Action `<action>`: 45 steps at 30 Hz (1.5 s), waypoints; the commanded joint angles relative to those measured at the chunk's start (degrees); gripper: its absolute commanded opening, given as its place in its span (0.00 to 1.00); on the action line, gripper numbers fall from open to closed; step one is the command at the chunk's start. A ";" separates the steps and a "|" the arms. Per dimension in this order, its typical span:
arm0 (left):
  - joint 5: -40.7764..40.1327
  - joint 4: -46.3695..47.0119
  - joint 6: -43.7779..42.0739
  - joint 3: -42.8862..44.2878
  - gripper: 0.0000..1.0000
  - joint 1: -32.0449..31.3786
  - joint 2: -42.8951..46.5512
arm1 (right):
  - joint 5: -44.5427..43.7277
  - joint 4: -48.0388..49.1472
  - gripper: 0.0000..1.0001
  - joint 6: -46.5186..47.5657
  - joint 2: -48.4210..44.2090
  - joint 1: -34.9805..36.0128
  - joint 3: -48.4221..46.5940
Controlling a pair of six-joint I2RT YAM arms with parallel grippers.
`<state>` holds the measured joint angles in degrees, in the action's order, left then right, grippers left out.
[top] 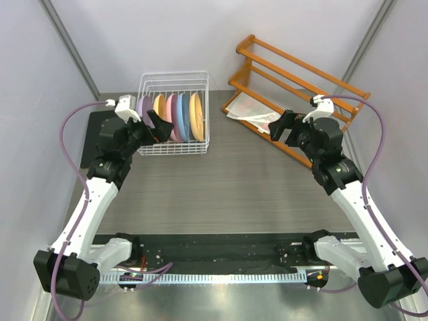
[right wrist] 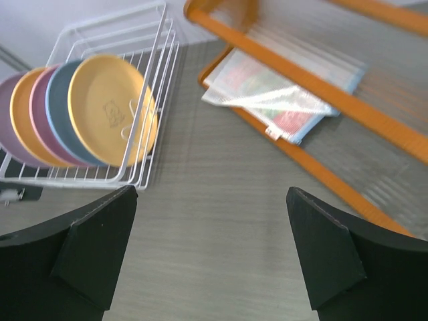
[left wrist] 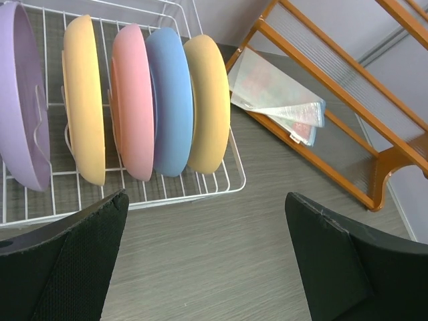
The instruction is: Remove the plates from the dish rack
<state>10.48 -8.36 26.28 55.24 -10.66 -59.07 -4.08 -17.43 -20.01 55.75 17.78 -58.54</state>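
Note:
The white wire dish rack (top: 174,151) stands at the back left of the table. Five plates stand on edge in it, left to right: lilac (top: 144,107), yellow (top: 159,105), pink (top: 172,111), light blue (top: 183,114), orange (top: 196,114). The left wrist view shows them too: lilac (left wrist: 23,100), yellow (left wrist: 83,93), pink (left wrist: 130,100), light blue (left wrist: 170,100), orange (left wrist: 210,100). My left gripper (top: 160,127) is open and empty, just in front of the rack's near side (left wrist: 200,194). My right gripper (top: 284,128) is open and empty, above the table to the rack's right. Its view faces the table top.
An orange wooden slatted shelf rack (top: 294,87) stands at the back right. A clear plastic packet (top: 251,110) lies on its lower shelf and also shows in the right wrist view (right wrist: 281,100). A black mat (top: 214,247) runs along the near edge between the arm bases.

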 commanded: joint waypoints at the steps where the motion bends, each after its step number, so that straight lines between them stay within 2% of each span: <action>1: 4.77 0.00 -1.75 3.47 1.00 -0.07 -1.66 | -5.94 4.95 1.00 2.34 -0.03 -0.11 -1.22; 6: 15.26 5.46 -0.80 6.44 0.99 -0.07 -7.10 | -5.85 3.90 1.00 5.06 3.57 -0.12 -2.97; 7: 15.97 4.50 -0.62 7.76 0.89 -0.15 -9.20 | -6.20 3.90 1.00 5.16 4.28 -0.20 -3.24; 8: 15.19 3.88 -0.97 10.38 0.86 -0.59 -12.79 | -6.29 3.90 1.00 5.16 5.50 -0.12 -3.42; 9: 13.01 2.49 -2.97 11.80 0.85 -1.20 -14.65 | -5.86 3.90 1.00 5.24 6.04 -0.20 -3.77; 11: 2.60 -0.77 -5.70 15.05 0.96 -4.80 -18.86 | -5.33 3.98 1.00 5.42 7.53 -0.20 -4.03; 15: -5.79 -2.62 -8.71 20.16 0.95 -9.11 -25.20 | -5.33 3.90 1.00 5.42 8.85 -0.20 -3.86; 18: -11.15 -3.15 -9.76 23.06 0.89 -12.19 -29.16 | -6.03 3.90 1.00 5.25 9.20 -0.20 -2.90; 22: -21.54 -3.33 -11.43 26.49 0.90 -17.37 -33.21 | -6.73 3.81 1.00 5.77 9.82 -0.20 -1.93; 29: -37.27 -3.24 -13.62 31.93 0.88 -22.30 -38.66 | -6.56 3.81 0.98 5.42 10.43 -0.20 -1.49; 32: -42.54 -3.24 -15.21 33.69 0.86 -23.97 -40.94 | -6.65 3.90 0.97 5.42 10.70 -0.20 -1.40; 34: -44.22 -3.42 -15.12 34.40 0.81 -24.41 -41.74 | -6.56 3.90 0.96 5.16 10.70 -0.12 -1.40; 38: -50.55 -3.68 -15.21 35.46 0.80 -25.03 -44.46 | -6.47 3.89 0.96 4.72 10.70 -0.12 -1.31; 40: -51.26 -4.12 -15.30 36.86 0.79 -25.03 -45.69 | -6.56 3.90 0.96 4.72 10.70 -0.12 -1.22; 45: -52.67 -5.00 -15.30 39.59 0.68 -24.94 -49.38 | -6.65 3.89 0.96 4.54 10.79 -0.12 -0.96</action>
<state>-37.80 -13.47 11.42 90.96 -35.55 -106.65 -9.96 -15.18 -15.20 66.76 17.78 -59.75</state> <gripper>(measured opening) 0.705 0.955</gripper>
